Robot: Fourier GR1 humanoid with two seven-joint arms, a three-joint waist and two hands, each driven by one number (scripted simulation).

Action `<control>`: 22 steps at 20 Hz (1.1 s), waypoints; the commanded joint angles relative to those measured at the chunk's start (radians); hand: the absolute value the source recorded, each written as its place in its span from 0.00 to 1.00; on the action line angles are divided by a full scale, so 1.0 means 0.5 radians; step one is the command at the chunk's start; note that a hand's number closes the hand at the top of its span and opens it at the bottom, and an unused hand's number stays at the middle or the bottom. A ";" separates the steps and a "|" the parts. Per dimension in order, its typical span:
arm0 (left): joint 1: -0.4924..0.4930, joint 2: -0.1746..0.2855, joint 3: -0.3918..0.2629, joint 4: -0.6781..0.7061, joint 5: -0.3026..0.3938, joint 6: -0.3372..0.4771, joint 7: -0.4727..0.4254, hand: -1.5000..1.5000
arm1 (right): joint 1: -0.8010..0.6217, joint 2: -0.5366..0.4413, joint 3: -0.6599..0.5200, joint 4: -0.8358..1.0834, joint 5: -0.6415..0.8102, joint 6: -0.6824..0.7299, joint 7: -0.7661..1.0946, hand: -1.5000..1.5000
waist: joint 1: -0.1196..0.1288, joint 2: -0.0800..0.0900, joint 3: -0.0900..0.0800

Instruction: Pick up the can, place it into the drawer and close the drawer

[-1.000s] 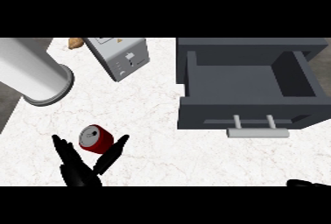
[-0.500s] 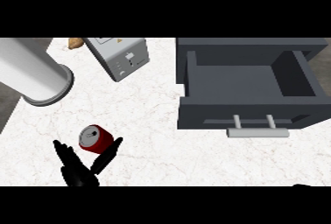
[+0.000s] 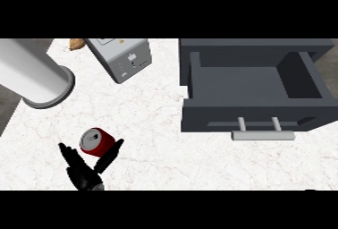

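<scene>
- Fingers of left hand (image 3: 84, 172) straight and spread, released, not curled on anything.
- Red can (image 3: 97, 142) sits between those spread fingers, just beyond the palm, on white counter (image 3: 165, 156).
- Grey drawer (image 3: 251, 118) stands open, well apart at right.

On my left a big white cylinder (image 3: 33, 71) rests on the white marbled counter (image 3: 152, 116), its rimmed end nearer me. Just to its right, not touching it, a grey box (image 3: 122, 56) with small markings on its face sits askew. A small brown thing (image 3: 77, 43) peeks out beside the box's far left corner.
</scene>
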 commanded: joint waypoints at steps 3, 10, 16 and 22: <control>-0.155 0.002 0.153 0.340 -0.021 -0.220 -0.122 0.00 | 0.047 -0.073 -0.187 -0.057 -0.157 0.084 0.043 0.00 | -0.008 -0.001 0.001; -0.331 0.024 0.159 0.556 -0.081 -0.470 -0.088 0.00 | -0.093 0.003 -0.041 -0.062 0.033 -0.023 0.108 0.00 | -0.002 0.000 0.001; -0.454 0.146 0.198 0.565 -0.089 -0.658 -0.008 1.00 | -0.009 -0.036 -0.157 -0.108 -0.112 0.049 0.135 0.00 | -0.013 -0.001 0.001; -0.549 0.148 0.281 0.709 -0.148 -0.791 -0.097 1.00 | -0.148 -0.001 -0.092 -0.043 0.047 -0.034 0.108 0.00 | -0.003 0.001 0.001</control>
